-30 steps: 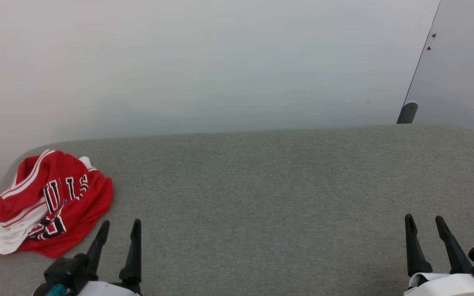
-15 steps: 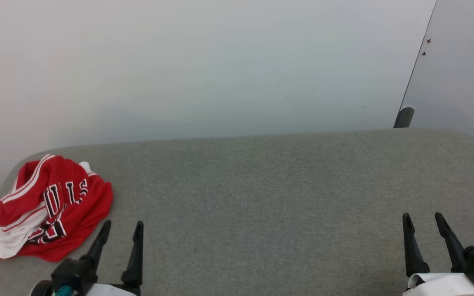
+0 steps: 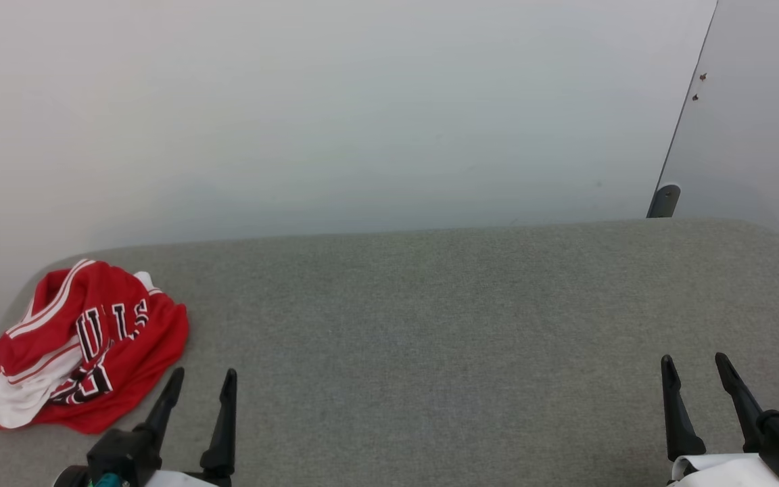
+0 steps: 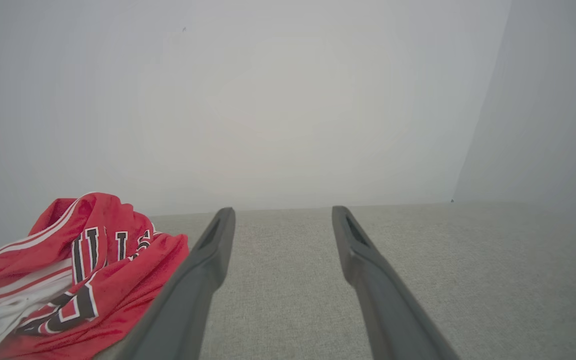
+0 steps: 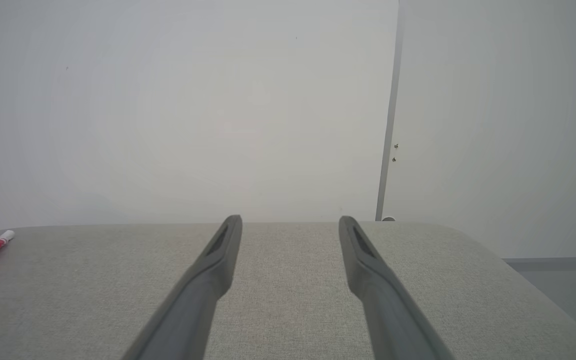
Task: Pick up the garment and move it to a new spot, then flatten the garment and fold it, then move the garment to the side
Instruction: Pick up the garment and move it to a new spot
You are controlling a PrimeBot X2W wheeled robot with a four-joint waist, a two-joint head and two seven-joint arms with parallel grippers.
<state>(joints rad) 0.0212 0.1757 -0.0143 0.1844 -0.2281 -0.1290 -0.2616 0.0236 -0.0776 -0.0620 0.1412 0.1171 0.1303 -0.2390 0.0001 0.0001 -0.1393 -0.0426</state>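
At the far-left rounded corner of the grey fabric surface [image 3: 430, 325], the garment [image 3: 85, 345] lies crumpled in a heap.
- Red body uppermost, with white cloth bunched at its near left edge.
- Red-white striped trim runs over the top.
- Black letters "ULS" are legible; the rest of the print is folded under.
- The whole heap rests on the surface.

Left tool [image 3: 204, 372]: just beside the garment's near right edge. In the head view there is a narrow gap and no contact. Fingers are spread, with nothing between them. In the left wrist view the cloth sits left of the left finger.

Right tool [image 3: 693, 358]: over the near right of the surface, well apart from the garment. Fingers are spread and empty. In the right wrist view a sliver of red shows at the left edge.

Behind the surface stand a plain pale wall [image 3: 328, 101] and, at right, a pale panel [image 3: 754, 135] with two small dark marks.
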